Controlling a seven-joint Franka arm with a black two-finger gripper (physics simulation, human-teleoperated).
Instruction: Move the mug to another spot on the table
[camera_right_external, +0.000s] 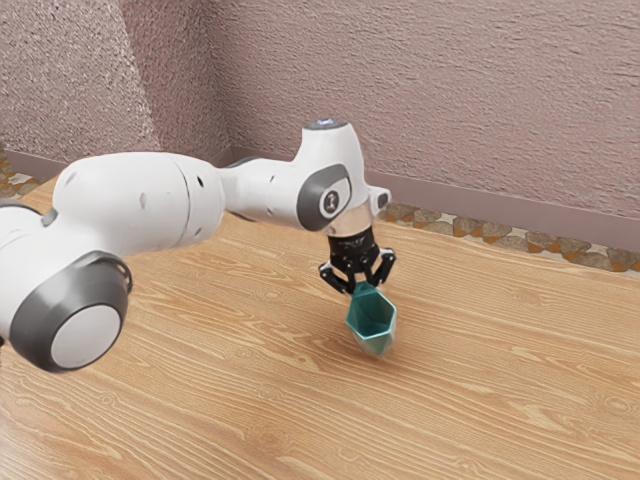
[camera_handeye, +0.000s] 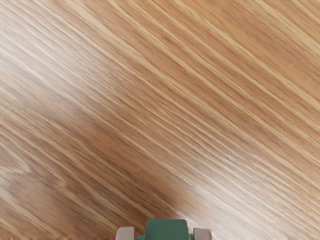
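A teal faceted mug (camera_right_external: 372, 320) hangs tilted just under my black gripper (camera_right_external: 358, 283), near the middle of the wooden table (camera_right_external: 200, 400). The fingers close on the mug's upper rim from two sides, so the gripper is shut on it. Its lower edge sits at or barely above the tabletop; I cannot tell whether it touches. In the wrist view the mug (camera_handeye: 166, 229) appears as a green block between two pale fingertips (camera_handeye: 125, 233), with bare wood grain beyond it.
The table's far edge runs along a pebbled floor strip (camera_right_external: 500, 232) below a rough pink wall. My white arm (camera_right_external: 150, 210) stretches in from the exterior view's left. Bare wood surrounds the mug on every side.
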